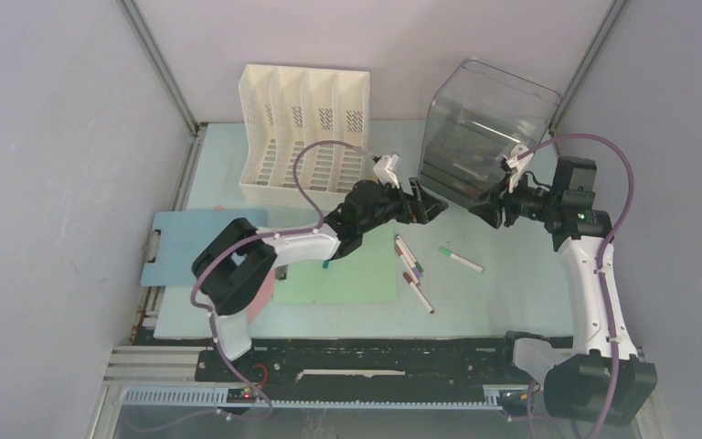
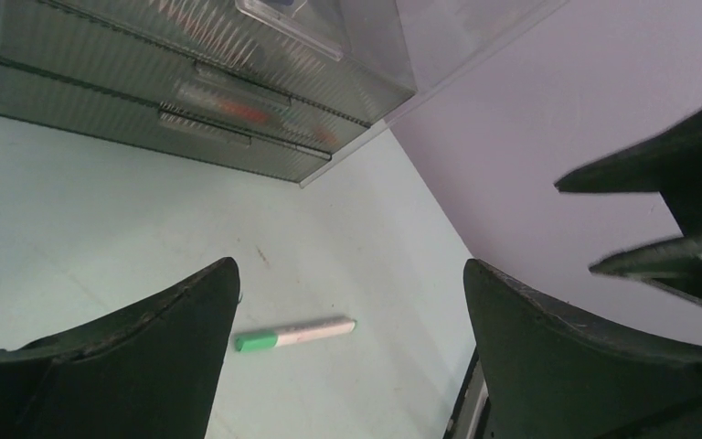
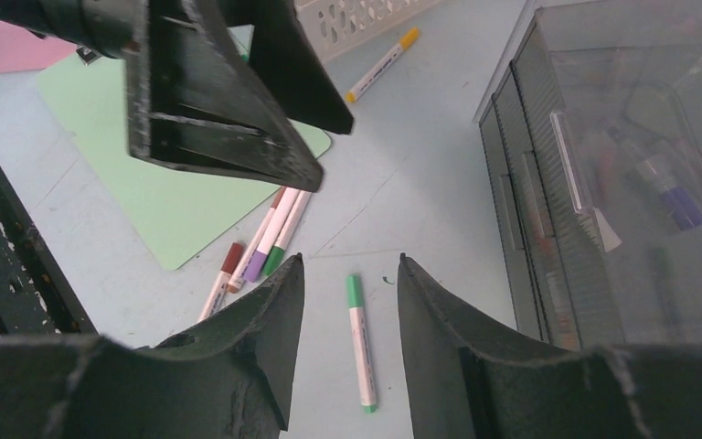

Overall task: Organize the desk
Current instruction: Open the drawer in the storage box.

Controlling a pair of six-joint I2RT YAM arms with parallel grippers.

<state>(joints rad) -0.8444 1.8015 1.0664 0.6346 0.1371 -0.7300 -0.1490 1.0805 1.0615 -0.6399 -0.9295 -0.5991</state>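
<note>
Desk (image 1: pixel 512 302) stretched beneath both arms, with loose pens (image 1: pixel 411 270) scattered near its middle. Toward the right edge a green-capped marker (image 3: pixel 360 343) lay alone, directly under the right gripper (image 3: pixel 349 261), whose fingers stood partly parted and empty. The marker's long axis ran along the gap between them, so a straight descent would probably straddle it. The left gripper (image 2: pixel 347 274) hung just beside, fingers spread wide and holding nothing, the marker lying crosswise below it. The right arm looked better placed.

pale mint desk (image 1: pixel 512 297), smoky ribbed drawers (image 1: pixel 484 128)
</note>
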